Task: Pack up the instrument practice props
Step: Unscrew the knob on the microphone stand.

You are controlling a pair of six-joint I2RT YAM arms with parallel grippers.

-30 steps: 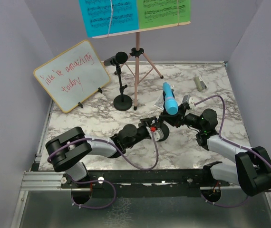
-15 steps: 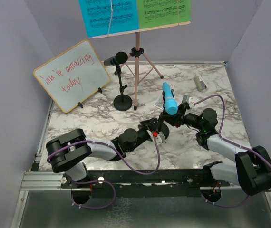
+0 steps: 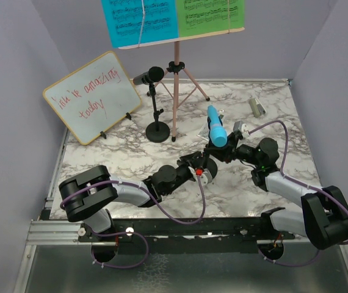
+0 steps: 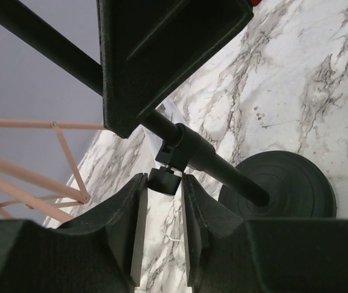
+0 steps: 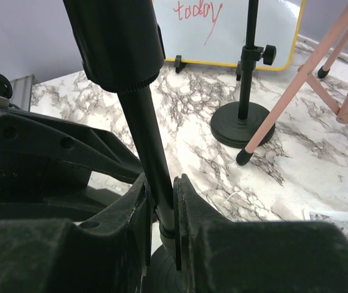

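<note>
Right gripper (image 5: 160, 196): clenched on the pole of the near mic holder (image 5: 145, 131), high on the pole, well above the base. Grip is plain in the right wrist view.

Left gripper (image 4: 163, 194): jaws narrow, one fingertip on each side of the holder's black adjustment knob (image 4: 163, 180). Can't tell if they actually pinch it. The round base (image 4: 287, 183) sits on the marble just past the fingers.

Blue microphone (image 3: 215, 129) sits on top of that holder, mid-table, right of centre, leaning slightly.

Room:
- Both grippers are packed in tight at the same pole.
- The pink tripod music holder (image 3: 175, 91) has its legs just behind and to the left. The far mic holder (image 3: 157, 127) stands beside those legs.
- Bare marble shows on the table (image 3: 101, 160) at near-left, and on the right toward the silver cylinder (image 3: 257, 107).
- Purple walls (image 3: 15, 61) close off the left, back and right sides.

Count:
- 2 mic holders.
- 2 microphones: the blue one, plus a black microphone (image 3: 149, 75) on the far holder.
- 1 pink tripod.
- 2 sheets on its tray: blue sheet (image 3: 140, 21) and green sheet (image 3: 213, 13).
- 1 whiteboard (image 3: 91, 94), propped at back-left.
- 1 silver cylinder.
</note>
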